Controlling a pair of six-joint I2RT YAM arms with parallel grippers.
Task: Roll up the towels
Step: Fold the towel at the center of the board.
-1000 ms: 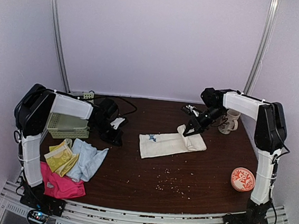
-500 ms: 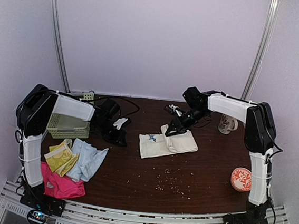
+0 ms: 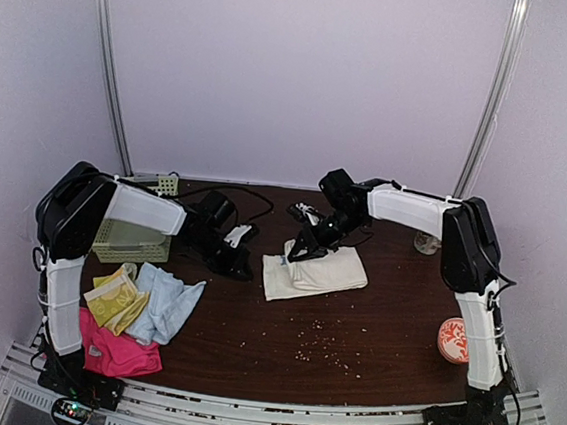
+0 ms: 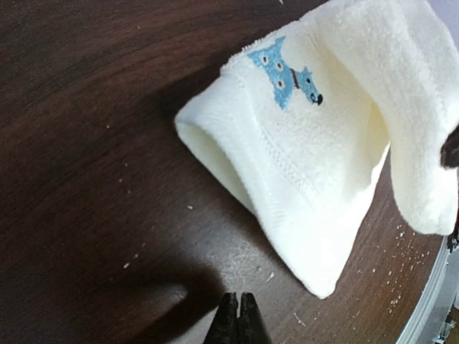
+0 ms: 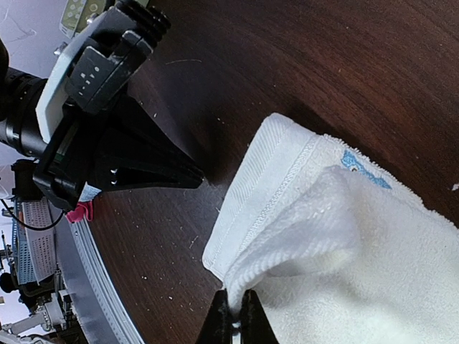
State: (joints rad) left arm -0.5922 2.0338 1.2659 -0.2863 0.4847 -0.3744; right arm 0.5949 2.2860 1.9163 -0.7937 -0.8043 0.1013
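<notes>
- Cream towel (image 3: pixel 323 275) lies in the middle of the table (image 3: pixel 369 366), one end doubled over the rest.
- Right gripper (image 5: pixel 233 313) is pinched tight on that doubled edge. It's a thin bite, so I'd expect a slip and the fold flopping open.
- Left gripper (image 4: pixel 237 319) is closed on nothing, just beside the towel's other end. Nothing pins that end, so the towel may drag or roll skewed, and the grippers could clash.
- Yellow-green towel (image 3: pixel 115 297), pale blue towel (image 3: pixel 166 302) and hot-pink towel (image 3: pixel 114 352) are heaped near left, outside any container.
- Basket (image 3: pixel 130 241) is behind the left arm; can't tell its contents. Same for the mug (image 3: pixel 424 244).
</notes>
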